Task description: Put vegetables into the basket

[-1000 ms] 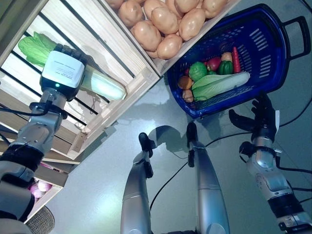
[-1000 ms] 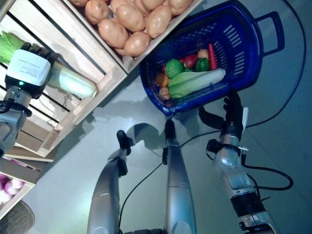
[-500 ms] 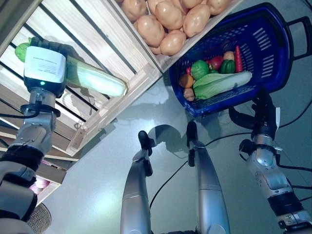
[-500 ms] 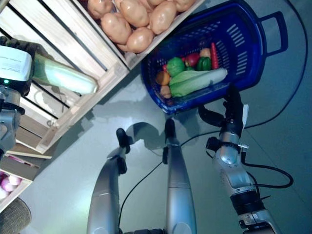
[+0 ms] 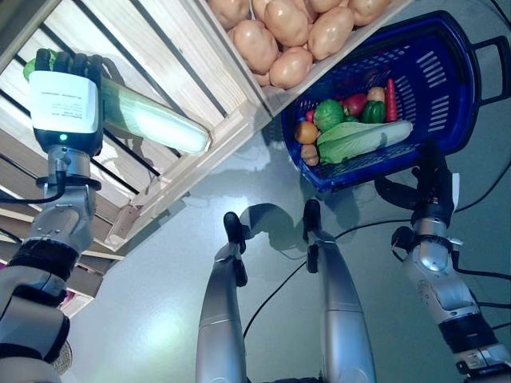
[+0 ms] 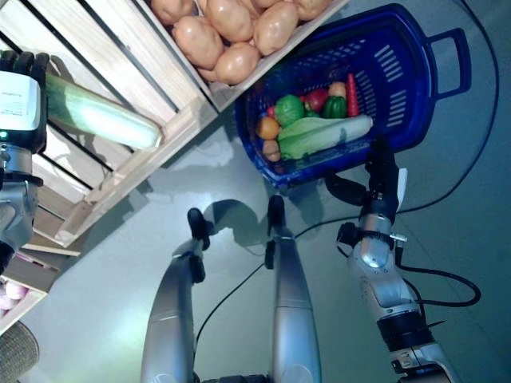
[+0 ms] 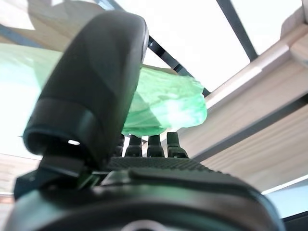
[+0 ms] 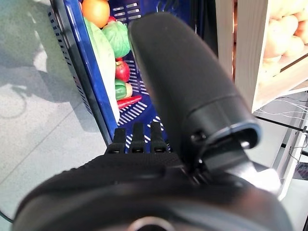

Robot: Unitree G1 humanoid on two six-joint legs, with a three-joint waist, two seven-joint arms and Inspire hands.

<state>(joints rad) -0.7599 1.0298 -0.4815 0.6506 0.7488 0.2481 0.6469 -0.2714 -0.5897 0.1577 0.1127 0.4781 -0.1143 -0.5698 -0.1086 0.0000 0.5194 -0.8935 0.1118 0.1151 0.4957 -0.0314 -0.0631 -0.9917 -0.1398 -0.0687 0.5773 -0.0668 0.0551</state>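
Well, the left hand [image 5: 65, 100] is up inside the wooden crate [image 5: 184, 171], its fingers spread open over the leafy end of a long pale-green cabbage [image 5: 156, 125] that lies slanted across the slats, its pale stalk end pointing towards the crate's front rail. From the left wrist view the thumb arches over the green leaves and the fingers sit under them, so the hand is around the cabbage, though it has not closed on it yet. The neighbouring crate holds a heap of potatoes [image 5: 287, 32]. The blue basket [image 5: 447, 96] stands on the floor beside the crates and already carries another cabbage [image 5: 363, 141], a round green vegetable, green peppers, something red and some orange pieces. The right hand [image 5: 427, 187] hangs just beside the basket's near rim with its fingers straight and apart, holding nothing. To my eye the risky part is the carry: the hand is set to grip one end only, so the long, heavy stalk end may sag or twist out of the fingers. That end could also catch the front rail on the way out. And the basket is fairly full on its near side, so a careless drop may roll over the rim onto the floor.
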